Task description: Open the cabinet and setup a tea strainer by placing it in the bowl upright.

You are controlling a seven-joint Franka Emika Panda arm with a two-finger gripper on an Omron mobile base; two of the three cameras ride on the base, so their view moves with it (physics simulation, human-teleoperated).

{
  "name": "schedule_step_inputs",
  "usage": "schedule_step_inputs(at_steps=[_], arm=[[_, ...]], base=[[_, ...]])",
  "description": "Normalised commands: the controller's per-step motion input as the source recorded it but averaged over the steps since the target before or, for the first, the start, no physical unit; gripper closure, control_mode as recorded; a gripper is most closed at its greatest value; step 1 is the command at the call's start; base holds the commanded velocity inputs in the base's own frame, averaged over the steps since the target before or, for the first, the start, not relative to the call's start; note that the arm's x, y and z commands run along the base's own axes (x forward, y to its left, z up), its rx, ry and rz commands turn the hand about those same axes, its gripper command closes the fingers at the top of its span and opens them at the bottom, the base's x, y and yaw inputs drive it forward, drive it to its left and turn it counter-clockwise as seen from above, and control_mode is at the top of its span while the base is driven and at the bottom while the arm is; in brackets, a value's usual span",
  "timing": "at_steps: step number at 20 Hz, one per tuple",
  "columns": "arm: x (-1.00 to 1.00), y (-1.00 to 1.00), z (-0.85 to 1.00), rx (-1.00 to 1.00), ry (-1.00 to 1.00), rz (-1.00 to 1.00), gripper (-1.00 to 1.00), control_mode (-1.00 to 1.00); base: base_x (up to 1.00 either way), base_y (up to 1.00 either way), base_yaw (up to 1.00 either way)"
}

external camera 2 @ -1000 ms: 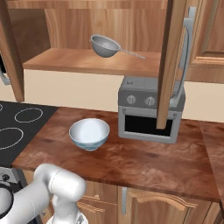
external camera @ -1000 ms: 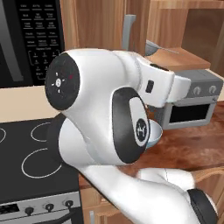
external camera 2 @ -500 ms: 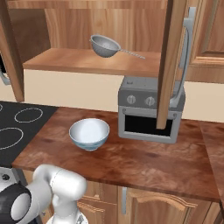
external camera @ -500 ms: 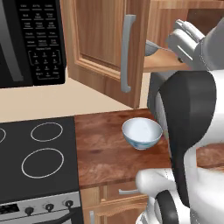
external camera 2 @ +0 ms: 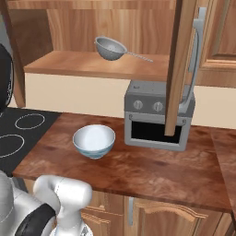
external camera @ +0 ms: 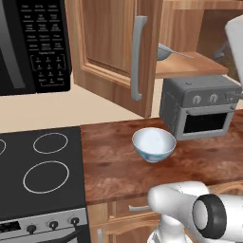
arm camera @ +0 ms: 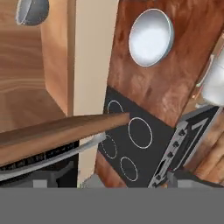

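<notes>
Both doors of the cabinet [external camera 2: 182,69] stand open, the left door [external camera: 111,47] swung out with its grey bar handle [external camera: 137,57] facing me. The tea strainer [external camera 2: 110,47] lies tilted on the wooden shelf [external camera 2: 87,64], also seen as a tea strainer [external camera: 163,51] behind the left door's edge. The bowl [external camera: 153,144] stands upright and empty on the counter below, left of the toaster oven. In the hand view my gripper [arm camera: 118,179] is open and holds nothing, high above the bowl [arm camera: 151,37], with the tea strainer [arm camera: 33,11] at the top left.
A grey toaster oven [external camera 2: 156,122] sits under the shelf on the brown counter [external camera 2: 138,166]. The black stove [external camera: 38,171] lies to the left and the microwave [external camera: 33,42] hangs above it. The open door's edge [arm camera: 61,131] crosses the hand view.
My arm has swung from in front of the left base camera to the right and up, uncovering the bowl, the door and the toaster oven. Strainer and bowl have not moved.
</notes>
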Motion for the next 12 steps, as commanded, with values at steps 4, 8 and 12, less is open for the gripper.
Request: schedule_step_inputs(at_steps=[4,8,12], arm=[[0.53,0.09,-0.39,0.77,0.12,0.33,-1.00,-1.00],[0.50,0.43,-0.56,0.47,0.01,0.36,-1.00,-1.00],[0.39,0.59,-0.38,0.16,0.00,0.32,-1.00,-1.00]], base=[[0.00,0.00,0.00],[0.00,0.00,0.00],[0.00,0.00,0.00]])
